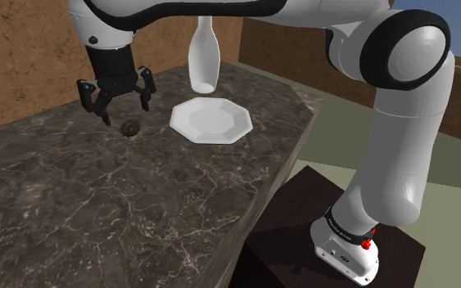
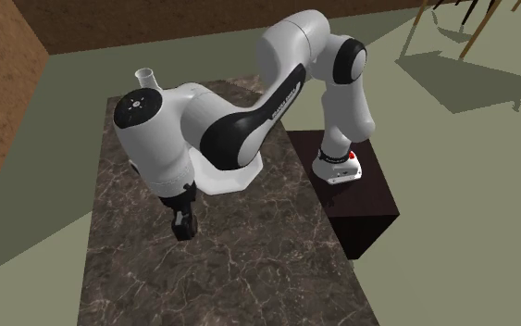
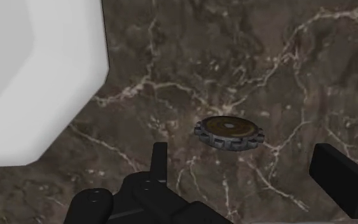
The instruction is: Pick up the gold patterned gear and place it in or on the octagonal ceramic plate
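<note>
Black gripper (image 1: pixel 118 104), spread open and empty, hovers over a brown-faced gear (image 3: pixel 229 132) near a white octagonal plate (image 1: pixel 212 119) on the marble worktop (image 1: pixel 97 196).

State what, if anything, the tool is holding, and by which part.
Nothing is held. The tool is open above the gear, which lies untouched on the dark marbled counter.

A white vase (image 1: pixel 203 61) stands on the dark veined counter (image 1: pixel 97 213).
</note>
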`<state>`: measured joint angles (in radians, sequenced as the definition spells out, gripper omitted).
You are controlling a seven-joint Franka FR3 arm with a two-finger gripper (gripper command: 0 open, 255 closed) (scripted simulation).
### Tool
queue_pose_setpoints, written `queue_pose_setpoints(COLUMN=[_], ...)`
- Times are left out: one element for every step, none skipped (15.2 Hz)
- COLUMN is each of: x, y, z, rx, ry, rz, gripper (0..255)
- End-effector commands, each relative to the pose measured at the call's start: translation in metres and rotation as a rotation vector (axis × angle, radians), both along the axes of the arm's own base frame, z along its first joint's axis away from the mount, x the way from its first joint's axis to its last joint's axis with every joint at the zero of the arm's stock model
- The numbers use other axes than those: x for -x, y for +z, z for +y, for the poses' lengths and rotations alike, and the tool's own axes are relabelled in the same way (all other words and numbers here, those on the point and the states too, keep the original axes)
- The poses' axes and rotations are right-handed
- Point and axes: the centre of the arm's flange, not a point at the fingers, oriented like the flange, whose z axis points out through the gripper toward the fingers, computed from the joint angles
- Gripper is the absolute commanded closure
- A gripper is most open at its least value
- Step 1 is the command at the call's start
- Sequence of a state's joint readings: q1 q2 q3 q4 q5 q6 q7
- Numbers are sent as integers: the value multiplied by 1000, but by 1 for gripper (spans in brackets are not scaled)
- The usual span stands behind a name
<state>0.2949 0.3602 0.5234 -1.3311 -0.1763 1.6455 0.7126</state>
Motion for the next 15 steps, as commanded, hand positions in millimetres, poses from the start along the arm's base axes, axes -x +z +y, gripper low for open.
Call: queue_pose_setpoints(x=[0,0,0,0,0,0,0,0,0,0,0,0,0,0,0], y=[-10,-15,-21,-26,-29,-29,-29,-29,-29,-29,-29,-29,-29,-29,-29], z=[1,1,1,1,1,1,1,1,1,1,1,1,1,1,1], rx=[0,0,0,0,0,0,0,0,0,0,0,0,0,0,0], ry=[0,0,0,0,0,0,0,0,0,0,0,0,0,0,0], rz=[-1,-1,-1,-1,-1,-1,-1,-1,-1,-1,-1,-1,-1,-1,-1], gripper=[0,0,0,0,0,0,0,0,0,0,0,0,255,255,255])
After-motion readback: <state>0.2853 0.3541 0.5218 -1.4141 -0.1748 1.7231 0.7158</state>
